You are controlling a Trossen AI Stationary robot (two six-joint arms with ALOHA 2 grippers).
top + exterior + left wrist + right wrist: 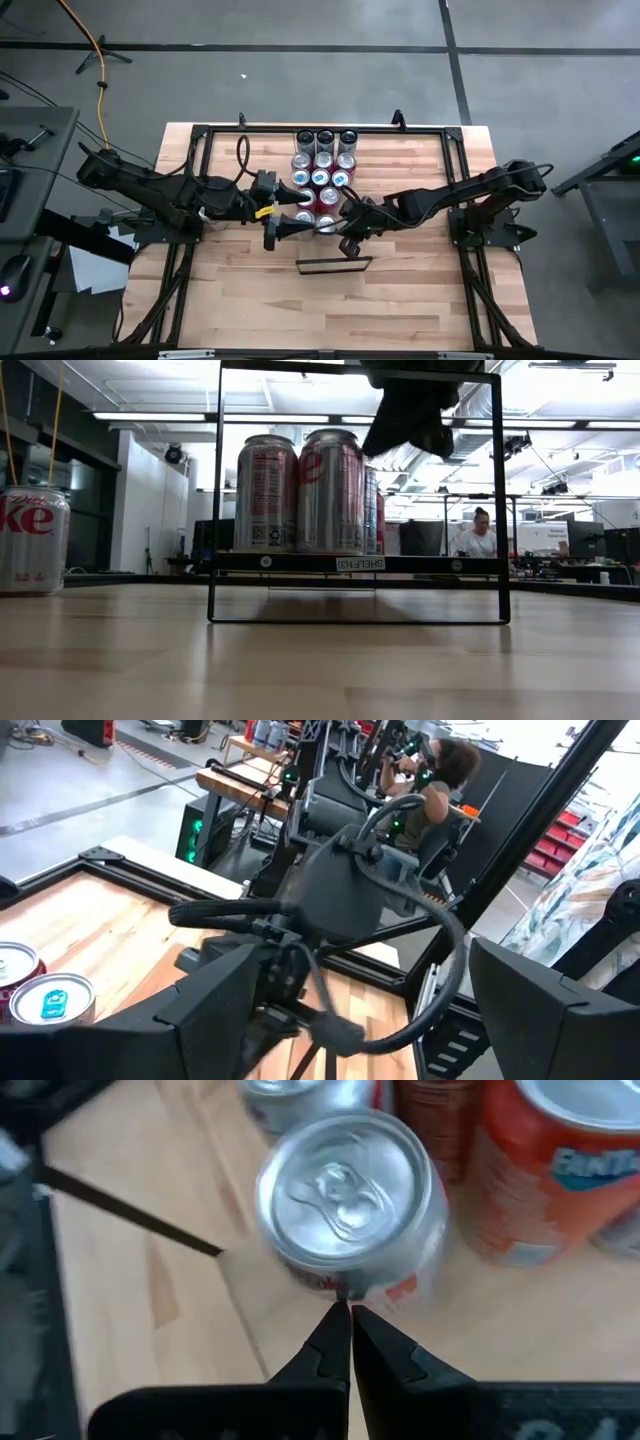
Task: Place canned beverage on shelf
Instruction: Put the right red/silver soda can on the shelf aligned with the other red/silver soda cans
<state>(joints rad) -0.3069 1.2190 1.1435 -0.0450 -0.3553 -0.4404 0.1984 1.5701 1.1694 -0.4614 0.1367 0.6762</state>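
Several cans stand in rows on the shelf (pixel 350 563), a pale board set in a black frame (pixel 335 265). The nearest of them is a silver can (pixel 345 1195), upright on the pale board (pixel 520 1330) with an orange can (pixel 545 1170) beside it. My right gripper (pixel 350 1312), shut, slants down with its tips at this silver can's side; in the high view the right gripper (pixel 348 243) is at the near end of the can rows. My left gripper (pixel 350 1020) waits open and holds nothing, raised beside the rows (pixel 285 230). My right gripper's shut fingertips (pixel 338 1330) end right at the silver can's side wall (pixel 345 1285), high on the side that faces the gripper. They come slanting down from above. The can stands upright on the board. Whether the tips press the wall or stop just short, I cannot tell.
A lone silver cola can (pixel 30 540) stands on the tabletop left of the frame in the low view. A thin black rod (pixel 120 1205) runs beside the board. A person (pixel 478 535) sits in the room beyond. Bare tabletop (pixel 330 310) lies toward the near edge.
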